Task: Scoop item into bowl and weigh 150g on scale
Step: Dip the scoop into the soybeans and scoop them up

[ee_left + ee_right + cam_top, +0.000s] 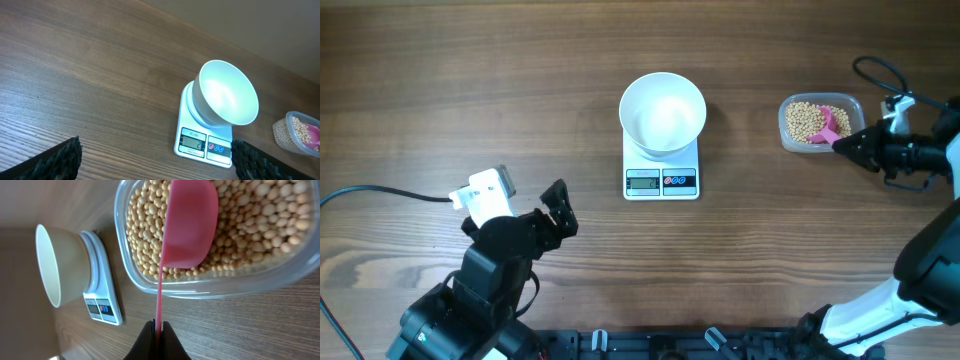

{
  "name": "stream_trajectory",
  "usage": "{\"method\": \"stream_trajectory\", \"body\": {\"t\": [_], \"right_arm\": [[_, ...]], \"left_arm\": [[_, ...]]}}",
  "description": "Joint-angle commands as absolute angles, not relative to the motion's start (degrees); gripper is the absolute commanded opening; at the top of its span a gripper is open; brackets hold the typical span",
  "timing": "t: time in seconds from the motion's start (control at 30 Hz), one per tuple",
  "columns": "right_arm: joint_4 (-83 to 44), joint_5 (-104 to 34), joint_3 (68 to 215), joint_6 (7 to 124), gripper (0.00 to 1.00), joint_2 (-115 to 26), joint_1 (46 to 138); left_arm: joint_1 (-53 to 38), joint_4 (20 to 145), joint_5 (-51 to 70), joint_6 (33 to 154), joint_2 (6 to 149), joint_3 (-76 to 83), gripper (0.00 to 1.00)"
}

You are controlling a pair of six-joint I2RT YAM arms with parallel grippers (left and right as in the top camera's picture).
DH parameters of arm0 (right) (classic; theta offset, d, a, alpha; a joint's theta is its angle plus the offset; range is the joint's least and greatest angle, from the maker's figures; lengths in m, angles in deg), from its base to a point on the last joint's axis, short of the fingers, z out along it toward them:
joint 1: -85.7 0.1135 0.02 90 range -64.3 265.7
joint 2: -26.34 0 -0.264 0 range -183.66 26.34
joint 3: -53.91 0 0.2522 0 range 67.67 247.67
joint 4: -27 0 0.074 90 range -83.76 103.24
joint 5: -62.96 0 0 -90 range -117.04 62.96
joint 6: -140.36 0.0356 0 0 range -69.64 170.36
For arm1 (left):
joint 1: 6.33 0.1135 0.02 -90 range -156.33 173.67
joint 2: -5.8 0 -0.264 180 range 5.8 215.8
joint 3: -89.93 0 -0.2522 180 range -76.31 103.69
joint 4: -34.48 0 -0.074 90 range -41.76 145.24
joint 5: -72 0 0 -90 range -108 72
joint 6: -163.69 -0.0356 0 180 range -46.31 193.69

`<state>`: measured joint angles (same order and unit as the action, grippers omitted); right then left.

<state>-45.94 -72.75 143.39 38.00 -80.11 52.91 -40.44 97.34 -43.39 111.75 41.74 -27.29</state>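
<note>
A white bowl point(663, 113) stands empty on the white scale point(662, 180) at the table's middle. Tan-yellow beans point(804, 120) fill a clear tub point(855, 106) at the right. My right gripper point(842, 144) is shut on the thin handle of a pink scoop point(830, 128), whose cup lies among the beans point(250, 215) in the tub. In the right wrist view the pink scoop point(190, 225) runs down into my right gripper point(158, 326). My left gripper point(558, 207) stands open and empty over bare wood, left and in front of the scale point(205, 142); the bowl point(225, 95) lies ahead of it.
A black cable point(380, 193) crosses the table at the far left by the left arm. Another cable point(876, 68) loops behind the right arm. The clear tub point(297, 132) shows at the right edge of the left wrist view.
</note>
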Motion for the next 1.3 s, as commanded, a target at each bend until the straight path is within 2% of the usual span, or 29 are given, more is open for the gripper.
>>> {"method": "stream_trajectory", "body": {"t": [0.0, 0.57, 1.0, 1.27], "right_arm": [[-46.5, -78.9, 142.9, 35.4, 0.04, -82.6, 51.7], [-48.8, -91.7, 142.9, 32.8, 0.04, -86.4, 48.9], [-49.5, -91.0, 142.9, 32.4, 0.04, -86.4, 44.8], [-56.8, -91.4, 142.9, 23.0, 0.04, -86.4, 43.0]], "left_arm": [[-40.2, 97.3, -42.9, 111.7, 41.8, -27.5, 1.00], [-40.2, 97.3, -42.9, 111.7, 41.8, -27.5, 1.00], [-40.2, 97.3, -42.9, 111.7, 41.8, -27.5, 1.00], [-40.2, 97.3, -42.9, 111.7, 41.8, -27.5, 1.00]]}}
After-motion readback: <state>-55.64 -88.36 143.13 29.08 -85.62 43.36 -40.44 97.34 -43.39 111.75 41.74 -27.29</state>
